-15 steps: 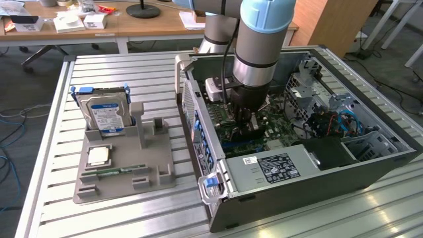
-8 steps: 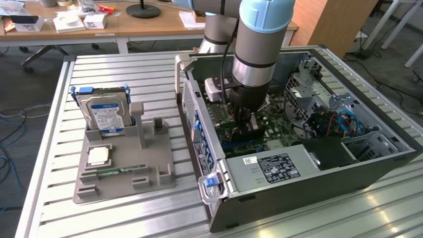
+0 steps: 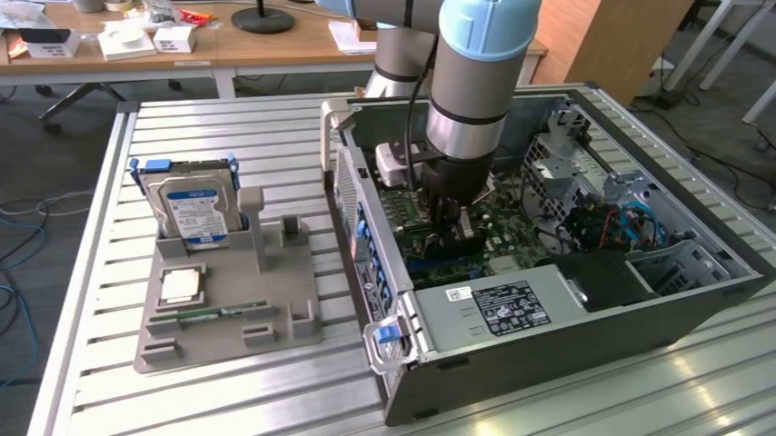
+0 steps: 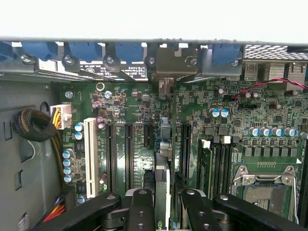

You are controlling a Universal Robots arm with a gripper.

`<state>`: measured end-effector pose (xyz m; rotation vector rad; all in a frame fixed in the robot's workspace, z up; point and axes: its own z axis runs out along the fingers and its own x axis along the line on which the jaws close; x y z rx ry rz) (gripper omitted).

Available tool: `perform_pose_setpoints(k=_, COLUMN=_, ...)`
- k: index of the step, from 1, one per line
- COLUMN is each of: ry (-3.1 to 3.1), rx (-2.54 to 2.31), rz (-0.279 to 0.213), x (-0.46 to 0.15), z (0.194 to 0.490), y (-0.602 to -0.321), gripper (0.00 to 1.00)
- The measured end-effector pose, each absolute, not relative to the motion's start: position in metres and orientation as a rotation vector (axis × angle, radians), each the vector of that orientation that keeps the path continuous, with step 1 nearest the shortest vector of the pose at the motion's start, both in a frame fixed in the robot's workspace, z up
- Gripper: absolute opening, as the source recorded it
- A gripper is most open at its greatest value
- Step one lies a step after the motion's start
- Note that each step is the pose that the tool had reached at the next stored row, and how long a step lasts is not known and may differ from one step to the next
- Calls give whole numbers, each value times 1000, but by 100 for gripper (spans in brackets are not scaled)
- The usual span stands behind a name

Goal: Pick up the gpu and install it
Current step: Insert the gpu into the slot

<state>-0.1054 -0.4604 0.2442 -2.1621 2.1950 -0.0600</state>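
My gripper (image 3: 450, 227) is down inside the open computer case (image 3: 679, 300), just above the green motherboard (image 3: 515, 232). In the wrist view the gpu (image 4: 162, 168) shows edge-on as a thin card between the black fingers (image 4: 140, 204), which are shut on it. The card stands upright over the row of long black expansion slots (image 4: 129, 154). Its far end reaches toward the grey metal bracket (image 4: 169, 65) at the case's rear wall. I cannot tell whether its lower edge is seated in a slot.
A grey fixture (image 3: 231, 300) stands on the slatted table at the exterior view's left, holding a blue-labelled hard drive (image 3: 192, 209), a square chip (image 3: 182, 286) and a memory stick (image 3: 218, 313). Inside the case are the power supply (image 3: 503, 309), a cable bundle (image 4: 36, 127) and the processor socket (image 4: 262, 187).
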Motion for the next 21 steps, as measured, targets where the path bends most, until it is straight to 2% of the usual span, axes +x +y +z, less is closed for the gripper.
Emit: perform_pose_setpoints(k=21, ry=2195, rx=-2162, rz=-60, x=-105, z=241, y=-460, gripper=26)
